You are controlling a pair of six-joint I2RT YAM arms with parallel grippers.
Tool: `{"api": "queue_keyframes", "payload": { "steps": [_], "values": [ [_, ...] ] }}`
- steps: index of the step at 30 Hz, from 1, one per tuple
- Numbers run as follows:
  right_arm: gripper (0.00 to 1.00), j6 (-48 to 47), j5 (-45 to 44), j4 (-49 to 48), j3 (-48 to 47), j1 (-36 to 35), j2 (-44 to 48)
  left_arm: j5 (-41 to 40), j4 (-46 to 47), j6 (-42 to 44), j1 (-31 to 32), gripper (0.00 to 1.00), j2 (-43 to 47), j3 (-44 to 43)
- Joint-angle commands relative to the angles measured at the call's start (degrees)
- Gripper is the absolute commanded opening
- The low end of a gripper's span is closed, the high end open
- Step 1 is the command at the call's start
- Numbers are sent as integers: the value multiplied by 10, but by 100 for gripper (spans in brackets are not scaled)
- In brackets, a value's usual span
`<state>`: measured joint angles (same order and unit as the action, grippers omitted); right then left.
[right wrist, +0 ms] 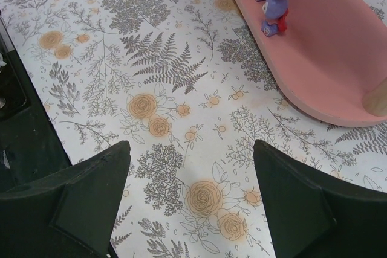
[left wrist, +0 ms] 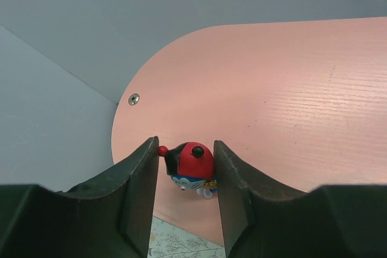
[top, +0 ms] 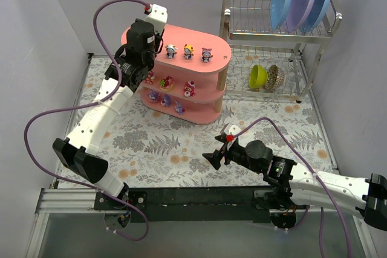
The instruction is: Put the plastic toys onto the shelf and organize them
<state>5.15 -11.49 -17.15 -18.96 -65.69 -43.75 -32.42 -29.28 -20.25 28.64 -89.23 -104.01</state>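
The pink three-tier shelf [top: 208, 110] stands at the table's back. Three toys [top: 188, 51] stand on its top tier, three [top: 166, 83] on the middle and three [top: 165, 100] on the bottom. My left gripper [top: 152, 45] hovers over the left end of the top tier [left wrist: 290, 89]. In the left wrist view it [left wrist: 185, 144] is shut on a tilted red-capped blue figurine [left wrist: 193, 162], just above the pink surface. My right gripper [top: 219, 147] is open and empty over the floral tablecloth, in front of the shelf. Its wrist view [right wrist: 192, 191] shows the bottom tier [right wrist: 326, 58] with purple toys [right wrist: 275, 4].
A metal wire dish rack [top: 242, 28] stands at the back right, holding blue and purple plates [top: 302, 1] above and a green bowl [top: 258, 76] and a patterned bowl [top: 276, 77] below. Grey walls close in the left, back and right.
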Motion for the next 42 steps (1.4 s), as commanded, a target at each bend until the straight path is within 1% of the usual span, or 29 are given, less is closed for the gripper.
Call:
{"api": "queue_keyframes", "payload": {
  "steps": [1, 5, 6, 7, 10, 15, 19, 24, 31, 36, 42],
  "values": [
    [90, -4, -6, -17, -9, -2, 7, -13, 6, 13, -2, 0, 4, -12],
    [90, 1, -8, -21, -6, -2, 7, -12, 4, 12, -3, 6, 8, -8],
    [90, 0, -9, -21, -6, -2, 7, -9, 4, 13, -3, 9, 10, -7],
    [90, 2, -9, -22, -6, -2, 7, -8, 4, 12, -3, 13, 11, -7],
    [90, 1, -7, -23, -6, -2, 6, -5, 3, 11, -3, 21, 15, -8],
    [90, 4, -10, -24, -6, -2, 2, -2, 1, 5, -3, 30, 15, -9],
    [90, 7, -8, -27, -2, -2, 0, 0, 1, 4, -2, 34, 14, -11],
    [90, 7, -9, -25, -2, -3, -5, 6, 0, -4, -3, 45, 16, -11],
    [90, 7, -5, -31, 2, -2, -7, 16, -2, -16, -3, 55, 21, -14],
    [90, 10, -1, -33, 6, -2, -6, 13, 0, -29, -2, 58, 24, -25],
    [91, 8, 1, -32, 3, -2, -4, -19, 26, -53, -3, 66, 36, -51]
  ]
}}
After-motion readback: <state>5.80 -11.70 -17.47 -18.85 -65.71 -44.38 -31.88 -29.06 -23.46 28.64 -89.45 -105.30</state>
